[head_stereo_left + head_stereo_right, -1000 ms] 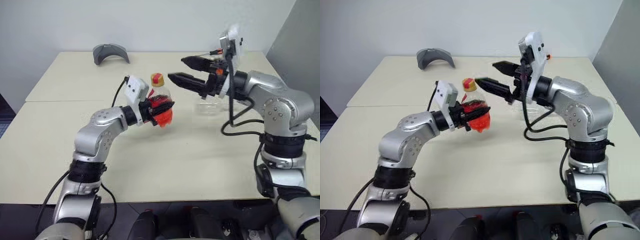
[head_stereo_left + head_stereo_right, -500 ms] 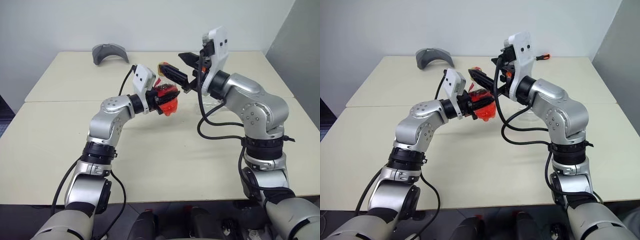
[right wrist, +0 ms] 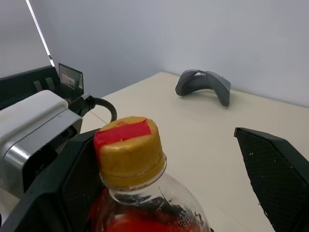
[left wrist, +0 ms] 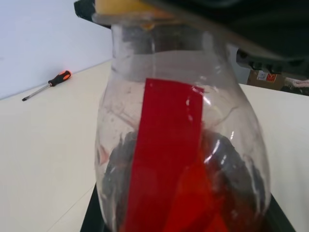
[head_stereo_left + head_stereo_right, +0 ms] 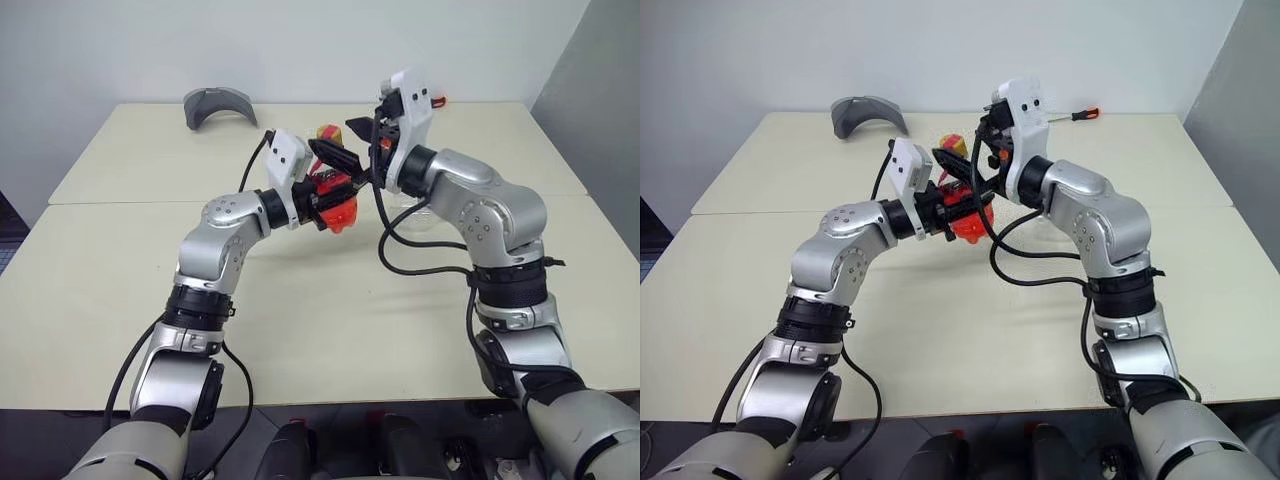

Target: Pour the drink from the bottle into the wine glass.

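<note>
Both grippers meet above the cream table (image 5: 120, 290). Left gripper (image 5: 335, 195) is clamped on the belly of the small clear plastic bottle (image 5: 338, 200) of bright red drink (image 4: 198, 203), held upright off the table. Right gripper (image 3: 159, 164) stands wide apart, one black finger on each side of the yellow-and-red cap (image 3: 129, 150). A clear wine glass (image 5: 415, 208) shows faintly behind the right arm.

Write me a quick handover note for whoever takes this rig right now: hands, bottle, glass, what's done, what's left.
Left hand: shut on the bottle, held up over the table.
Right hand: open, its fingers on either side of the cap, not gripping.
Drink: all in the bottle; cap on.
Wine glass: on the table behind the right arm, mostly hidden.
Done: bottle picked up.
Left: uncap, pour into the glass.
</note>
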{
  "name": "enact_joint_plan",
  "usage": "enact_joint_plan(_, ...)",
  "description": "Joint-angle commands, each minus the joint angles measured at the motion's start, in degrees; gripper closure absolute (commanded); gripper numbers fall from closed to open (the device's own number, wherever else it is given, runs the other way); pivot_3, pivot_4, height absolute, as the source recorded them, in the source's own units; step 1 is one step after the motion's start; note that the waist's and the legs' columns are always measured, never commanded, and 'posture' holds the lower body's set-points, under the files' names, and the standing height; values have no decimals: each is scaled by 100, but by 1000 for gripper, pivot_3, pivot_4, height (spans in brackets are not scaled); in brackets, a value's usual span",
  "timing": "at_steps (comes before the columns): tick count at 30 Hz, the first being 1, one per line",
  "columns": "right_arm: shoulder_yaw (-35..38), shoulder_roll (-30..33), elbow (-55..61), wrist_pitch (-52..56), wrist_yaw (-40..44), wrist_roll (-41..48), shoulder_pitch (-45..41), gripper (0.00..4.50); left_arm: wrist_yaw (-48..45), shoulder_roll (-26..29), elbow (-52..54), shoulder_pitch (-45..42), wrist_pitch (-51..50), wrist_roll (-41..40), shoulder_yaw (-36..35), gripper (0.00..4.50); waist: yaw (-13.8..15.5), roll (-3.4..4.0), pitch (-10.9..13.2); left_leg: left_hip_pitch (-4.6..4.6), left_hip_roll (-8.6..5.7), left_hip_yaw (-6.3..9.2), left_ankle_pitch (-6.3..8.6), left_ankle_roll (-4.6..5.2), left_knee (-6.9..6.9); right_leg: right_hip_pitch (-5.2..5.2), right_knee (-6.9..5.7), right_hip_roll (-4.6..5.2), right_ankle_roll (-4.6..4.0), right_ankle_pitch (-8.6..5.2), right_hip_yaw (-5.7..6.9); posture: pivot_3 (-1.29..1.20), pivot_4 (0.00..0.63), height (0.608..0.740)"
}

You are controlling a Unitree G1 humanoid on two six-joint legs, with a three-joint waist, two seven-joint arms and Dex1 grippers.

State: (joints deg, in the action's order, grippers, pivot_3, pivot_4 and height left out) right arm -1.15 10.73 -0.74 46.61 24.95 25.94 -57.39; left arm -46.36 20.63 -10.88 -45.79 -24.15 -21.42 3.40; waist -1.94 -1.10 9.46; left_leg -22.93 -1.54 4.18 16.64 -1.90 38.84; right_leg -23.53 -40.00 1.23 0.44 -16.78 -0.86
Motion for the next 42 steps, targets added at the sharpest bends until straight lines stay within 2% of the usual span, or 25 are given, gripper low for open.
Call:
enact_joint_plan(1, 174, -16, 41, -217, 1, 20, -247, 0, 4, 13, 301, -61, 42, -66, -152, 3216, 0, 0, 0, 0, 0, 0, 0, 0, 0, 0, 0, 0, 0, 0, 0, 0, 150, 740)
enact_joint_plan(12, 4, -81, -259, -475, -66, -228, -426, 0, 0, -68, 230, -146, 82, -36, -130, 3217, 0, 0, 0, 0, 0, 0, 0, 0, 0, 0, 0, 0, 0, 0, 0, 0, 150, 740)
enact_joint_plan(34, 381, 1990, 352, -116, 755, -287, 477, 0, -43, -38, 46, -283, 163, -5, -215, 3224, 15, 0, 0, -4, -1, -4, 1, 2, 1, 3, 3, 1, 0, 0, -2, 0, 150, 740)
enact_joint_plan(38, 372, 1910, 682, 94, 854, 3, 577, 0, -62, -44, 15, -295, 175, 11, -222, 3224, -21, 0, 0, -1, 5, -6, 2, 4, -1, 2, 1, -5, 0, 0, -3, 0, 150, 740)
enact_joint_plan(42, 317, 1463, 919, 190, 697, 223, 508, 0, -70, -53, 26, -292, 163, 15, -210, 3224, -34, 0, 0, -1, 9, -6, 2, 3, 0, 2, 0, -7, 0, 0, -3, 0, 150, 740)
